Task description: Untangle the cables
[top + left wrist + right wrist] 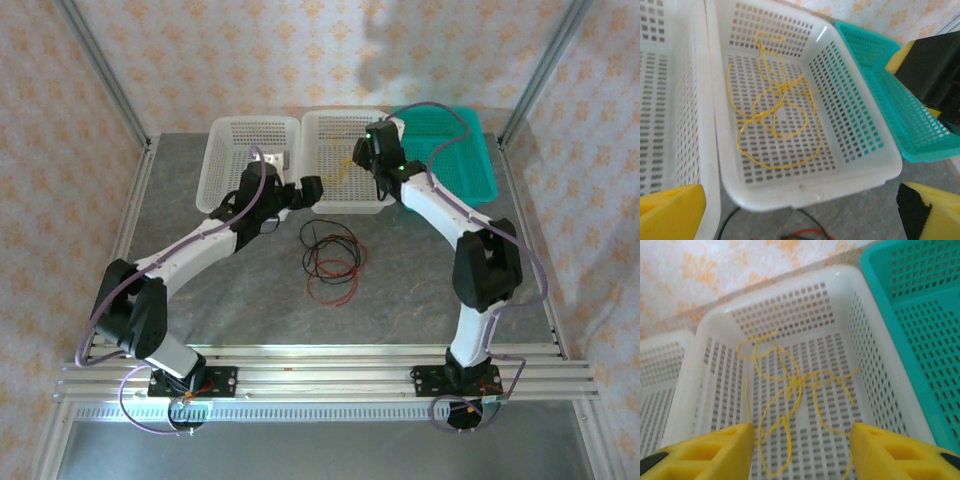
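Pale wallpaper [200,60] with orange motifs backs a grey table [200,310].

On the left, the left gripper [800,212] hovers in front of the middle white basket [860,125]. Its yellow fingers [670,212] are spread wide with nothing between them.

In the centre of the table, red and black cables [333,262] lie in loose overlapping loops, not yet separated.

On the right, the right gripper [802,450] hangs over the middle basket. Its jaws are apart and empty, and the yellow cable [797,382] lies free below them.

Possible trouble, judging from this layout:
- A finger dipping down could hook a yellow loop and drag it out of the basket.
- A grab at the heap on the table could pinch red and black together, tightening the tangle instead of parting it.
- A lifted strand could catch on a basket rim.

Three baskets stand along the far edge:
- The left white basket [225,150] looks empty.
- The middle white basket holds the yellow cable, which is looped and crosses itself.
- The teal basket [470,160] on the right looks empty.
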`<action>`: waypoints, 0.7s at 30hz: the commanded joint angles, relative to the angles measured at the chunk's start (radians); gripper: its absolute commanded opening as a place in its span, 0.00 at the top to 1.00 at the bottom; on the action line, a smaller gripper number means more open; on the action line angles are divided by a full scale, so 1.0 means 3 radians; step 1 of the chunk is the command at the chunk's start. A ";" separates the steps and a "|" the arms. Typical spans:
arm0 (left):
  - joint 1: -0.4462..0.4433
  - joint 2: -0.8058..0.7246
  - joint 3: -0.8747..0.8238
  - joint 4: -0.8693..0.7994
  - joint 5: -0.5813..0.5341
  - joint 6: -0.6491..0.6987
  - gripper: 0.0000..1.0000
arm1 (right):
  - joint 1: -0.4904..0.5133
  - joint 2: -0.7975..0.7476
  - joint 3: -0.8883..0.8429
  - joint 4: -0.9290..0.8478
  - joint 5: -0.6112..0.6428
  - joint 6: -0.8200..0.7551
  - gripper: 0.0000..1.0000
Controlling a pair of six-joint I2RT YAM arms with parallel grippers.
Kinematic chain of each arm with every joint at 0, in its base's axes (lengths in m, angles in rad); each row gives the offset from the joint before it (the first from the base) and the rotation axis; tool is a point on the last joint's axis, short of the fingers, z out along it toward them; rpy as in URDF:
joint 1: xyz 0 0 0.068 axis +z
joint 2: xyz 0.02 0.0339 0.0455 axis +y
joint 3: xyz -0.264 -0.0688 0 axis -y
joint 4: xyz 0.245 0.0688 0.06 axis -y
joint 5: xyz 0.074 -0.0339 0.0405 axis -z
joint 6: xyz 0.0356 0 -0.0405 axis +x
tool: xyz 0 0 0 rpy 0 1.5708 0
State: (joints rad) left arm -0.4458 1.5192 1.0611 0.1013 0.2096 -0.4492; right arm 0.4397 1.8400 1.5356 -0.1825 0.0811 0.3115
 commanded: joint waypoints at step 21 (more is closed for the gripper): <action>-0.0470 -0.1440 -0.2397 0.1324 -0.0378 -0.1129 0.01 | 0.1268 -0.1021 -0.1870 0.0072 0.0160 0.0018 0.61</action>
State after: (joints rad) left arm -0.5831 1.1240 0.4133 0.3618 0.0803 -0.6971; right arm 0.8165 1.5509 0.9886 -0.1612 0.0864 0.2913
